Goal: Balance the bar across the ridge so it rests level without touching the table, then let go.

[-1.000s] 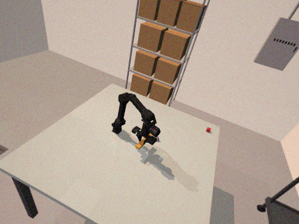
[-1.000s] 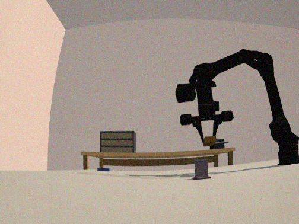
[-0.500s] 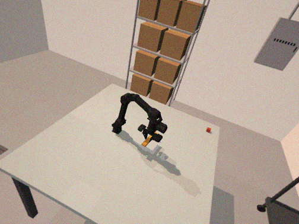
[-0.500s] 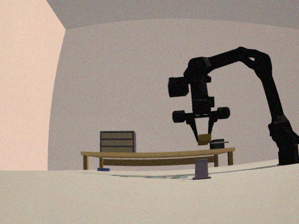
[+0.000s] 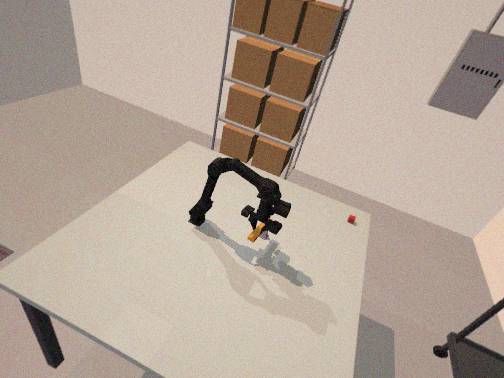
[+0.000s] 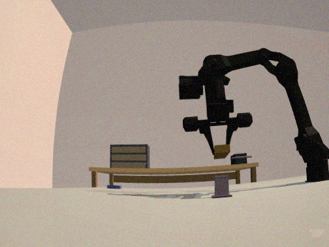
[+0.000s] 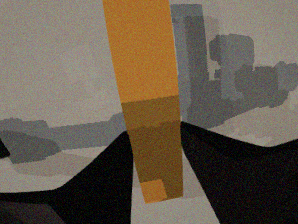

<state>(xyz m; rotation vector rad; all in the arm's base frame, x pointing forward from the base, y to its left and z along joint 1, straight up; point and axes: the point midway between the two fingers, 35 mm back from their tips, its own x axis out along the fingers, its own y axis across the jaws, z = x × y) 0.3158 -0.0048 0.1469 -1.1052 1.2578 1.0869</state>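
My gripper point(image 5: 261, 226) point(image 6: 222, 148) point(image 7: 154, 132) is shut on the orange bar point(image 5: 255, 233) point(image 6: 221, 151) point(image 7: 142, 50) and holds it in the air. In the wrist view the bar runs from the top edge down between the two black fingers. The ridge, a small grey-purple stand point(image 5: 265, 235) point(image 6: 222, 187) with a wider foot, stands upright on the table point(image 5: 150, 280) point(image 6: 130, 219). In the exterior view the bar hangs above the ridge with a clear gap. In the top view the bar and gripper partly hide the ridge. The ridge cannot be made out in the wrist view.
A small red cube point(image 5: 351, 219) lies near the table's far right corner. A flat blue object point(image 6: 114, 187) shows at the left in the exterior view. A shelf rack with brown boxes point(image 5: 257, 62) and a wooden bench point(image 6: 163, 170) stand in the background.
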